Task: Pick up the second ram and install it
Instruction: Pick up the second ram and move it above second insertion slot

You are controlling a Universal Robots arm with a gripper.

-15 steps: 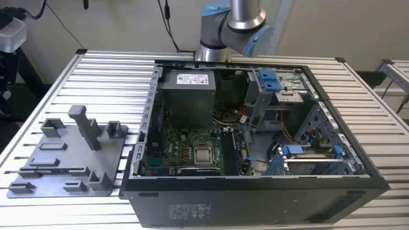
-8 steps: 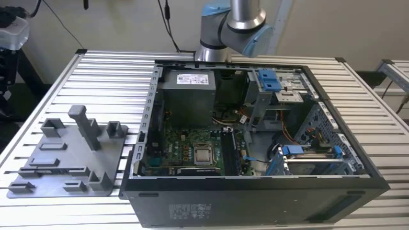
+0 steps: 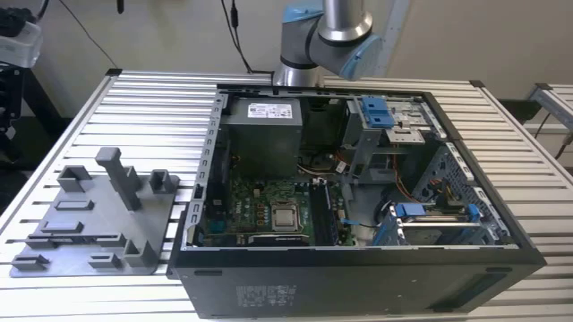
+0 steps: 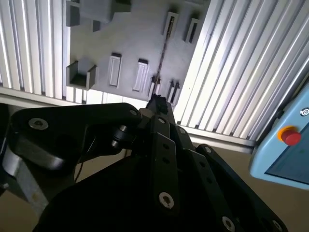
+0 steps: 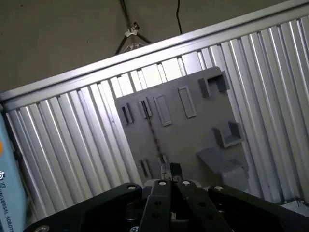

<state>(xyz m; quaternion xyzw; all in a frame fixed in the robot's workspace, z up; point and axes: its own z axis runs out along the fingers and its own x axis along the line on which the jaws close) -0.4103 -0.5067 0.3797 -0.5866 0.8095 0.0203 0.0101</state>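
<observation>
End effector [image 5: 170, 170] clenched empty above 2nd ram [image 5: 152, 137], thin dark strip edge-on across grey fixture plate [image 5: 193, 140]

A white sticker [image 3: 271, 109] on my power supply [image 3: 264, 144], upper middle of the exterior view, and pale print [image 3: 266, 295] on the case [image 3: 376, 282], bottom middle, are too small to read. In the first wrist view, white lettering [image 5: 9, 208] runs along the blue pendant [image 5: 7, 159].
</observation>
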